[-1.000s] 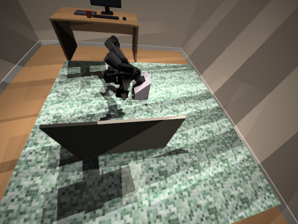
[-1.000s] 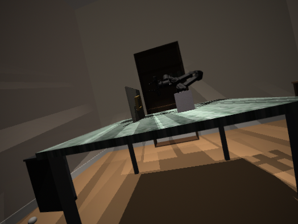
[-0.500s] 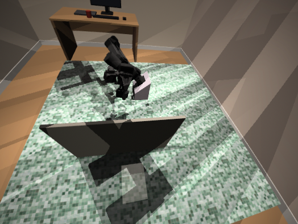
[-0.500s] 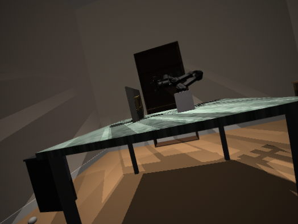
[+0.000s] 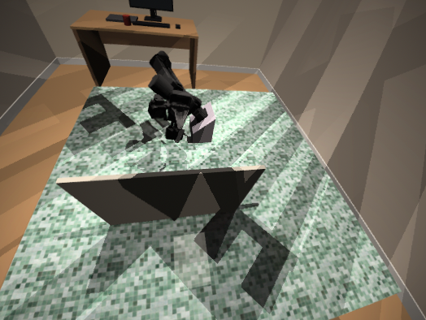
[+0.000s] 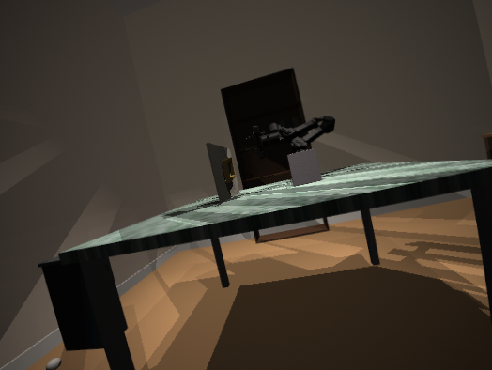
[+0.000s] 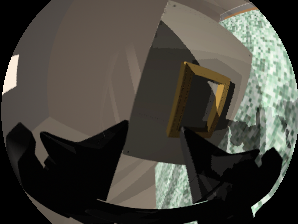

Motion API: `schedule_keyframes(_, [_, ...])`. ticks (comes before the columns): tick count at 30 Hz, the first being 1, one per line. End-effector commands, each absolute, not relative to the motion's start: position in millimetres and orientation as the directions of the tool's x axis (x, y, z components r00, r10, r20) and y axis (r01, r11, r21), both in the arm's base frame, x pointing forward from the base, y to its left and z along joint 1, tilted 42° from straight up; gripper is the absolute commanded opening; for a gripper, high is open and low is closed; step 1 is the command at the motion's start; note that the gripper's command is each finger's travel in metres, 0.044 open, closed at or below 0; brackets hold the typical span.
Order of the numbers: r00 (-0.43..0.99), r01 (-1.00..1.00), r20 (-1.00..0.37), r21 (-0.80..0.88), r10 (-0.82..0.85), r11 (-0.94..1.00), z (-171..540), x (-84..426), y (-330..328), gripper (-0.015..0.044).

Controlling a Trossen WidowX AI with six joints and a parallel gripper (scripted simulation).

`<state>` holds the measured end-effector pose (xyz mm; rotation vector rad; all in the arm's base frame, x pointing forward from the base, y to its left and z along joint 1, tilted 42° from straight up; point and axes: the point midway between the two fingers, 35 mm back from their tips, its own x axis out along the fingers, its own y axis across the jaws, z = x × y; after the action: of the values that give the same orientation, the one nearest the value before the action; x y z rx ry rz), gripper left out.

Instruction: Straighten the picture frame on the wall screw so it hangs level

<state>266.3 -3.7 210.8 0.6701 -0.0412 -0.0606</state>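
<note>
The table (image 5: pixel 325 260) (image 6: pixel 422 176) under me wears a mottled green-and-white top on dark legs. My pale, boxy pedestal (image 5: pixel 202 131) (image 6: pixel 305 168) stands directly on it, and near that an upright grey panel (image 5: pixel 150 199) (image 6: pixel 217 171) rises from the same surface.

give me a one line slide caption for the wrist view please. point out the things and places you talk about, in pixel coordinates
Between the open hand (image 7: pixel 154 127) and an upright panel (image 7: pixel 150 107), a gold picture frame (image 7: pixel 176 102) hangs on the panel's face.
</note>
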Motion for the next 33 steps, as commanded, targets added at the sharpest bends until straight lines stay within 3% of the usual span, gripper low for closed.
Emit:
schedule_keyframes(1, [0.997, 0.044, 0.023, 0.619, -0.074, 0.784, 213.2, 266.3, -4.4, 0.026])
schedule_keyframes(22, [0.997, 0.044, 0.023, 0.619, -0.074, 0.784, 213.2, 266.3, -4.4, 0.026])
schedule_keyframes(33, [0.997, 0.042, 0.025, 0.636, -0.074, 0.77, 167.9, 272.0, -44.1, 0.026])
